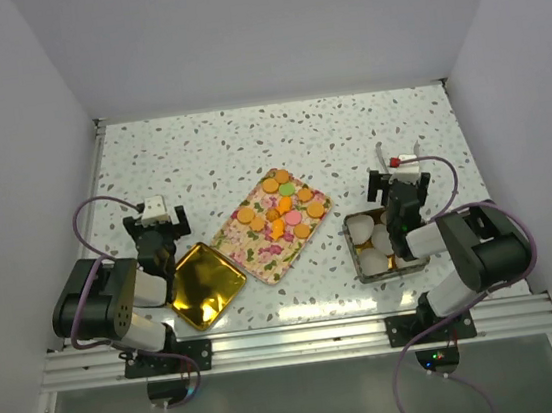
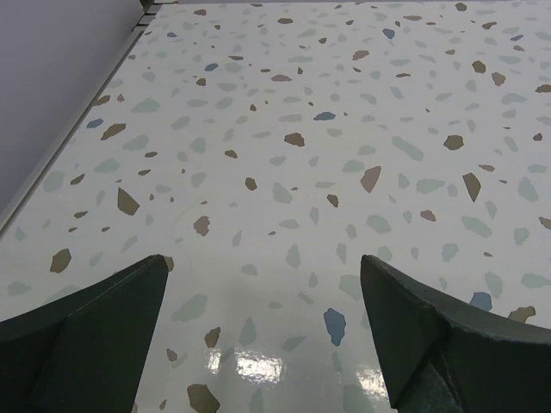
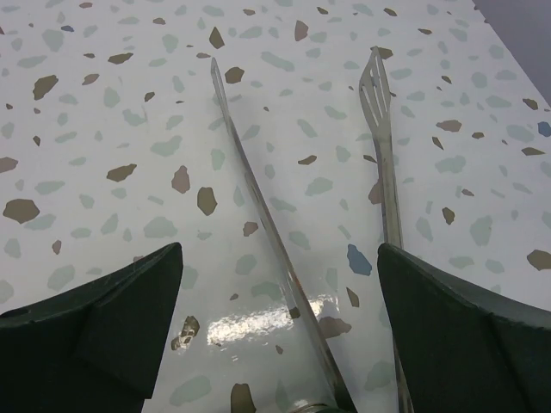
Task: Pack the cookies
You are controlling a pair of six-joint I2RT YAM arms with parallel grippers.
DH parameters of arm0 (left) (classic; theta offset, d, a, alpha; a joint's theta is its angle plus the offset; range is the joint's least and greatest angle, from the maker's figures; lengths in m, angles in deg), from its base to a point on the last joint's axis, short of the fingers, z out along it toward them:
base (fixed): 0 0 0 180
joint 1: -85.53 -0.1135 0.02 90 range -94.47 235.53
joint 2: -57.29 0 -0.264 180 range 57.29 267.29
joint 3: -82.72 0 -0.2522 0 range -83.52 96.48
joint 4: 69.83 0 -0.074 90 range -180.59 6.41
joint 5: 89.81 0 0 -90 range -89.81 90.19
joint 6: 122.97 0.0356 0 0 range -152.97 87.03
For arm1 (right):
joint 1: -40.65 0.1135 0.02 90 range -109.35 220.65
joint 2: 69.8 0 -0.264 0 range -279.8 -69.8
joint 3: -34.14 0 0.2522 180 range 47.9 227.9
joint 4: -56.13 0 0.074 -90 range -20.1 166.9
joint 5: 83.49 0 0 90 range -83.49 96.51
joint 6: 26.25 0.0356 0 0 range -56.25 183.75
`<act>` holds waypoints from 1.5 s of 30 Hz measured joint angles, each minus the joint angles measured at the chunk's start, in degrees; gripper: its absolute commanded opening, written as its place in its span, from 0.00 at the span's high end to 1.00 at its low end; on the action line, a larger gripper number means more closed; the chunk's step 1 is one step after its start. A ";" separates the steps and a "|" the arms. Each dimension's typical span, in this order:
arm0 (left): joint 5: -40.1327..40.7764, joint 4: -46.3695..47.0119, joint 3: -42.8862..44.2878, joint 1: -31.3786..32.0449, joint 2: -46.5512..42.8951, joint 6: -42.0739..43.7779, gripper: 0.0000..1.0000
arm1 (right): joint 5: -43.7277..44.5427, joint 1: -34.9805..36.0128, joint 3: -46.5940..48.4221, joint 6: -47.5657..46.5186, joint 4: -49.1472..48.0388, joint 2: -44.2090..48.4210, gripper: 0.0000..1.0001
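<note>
The cookies, several small discs that are mostly orange with a green one and a pink one, lie on a floral tray at mid-table. My left gripper is left of the tray. It is open and empty over bare speckled table in the left wrist view. My right gripper is right of the tray. It is open in the right wrist view, its fingers standing either side of metal tongs that lean in the bun tin and point away from it.
An empty gold tin lies near my left arm's base. A metal tin holding white round buns sits by my right arm. The tongs reach toward the far side. White walls enclose the table.
</note>
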 measured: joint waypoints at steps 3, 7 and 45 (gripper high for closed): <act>-0.02 0.02 0.00 -0.02 0.00 0.00 0.00 | 0.00 0.00 0.00 0.02 0.00 0.00 0.01; 0.00 0.02 0.00 -0.02 0.00 0.00 0.00 | -0.02 -0.13 0.00 0.02 0.00 0.00 0.01; -0.02 -72.30 44.00 12.22 -15.13 -25.66 0.00 | -1.66 -4.81 68.76 12.50 98.09 -3.19 0.01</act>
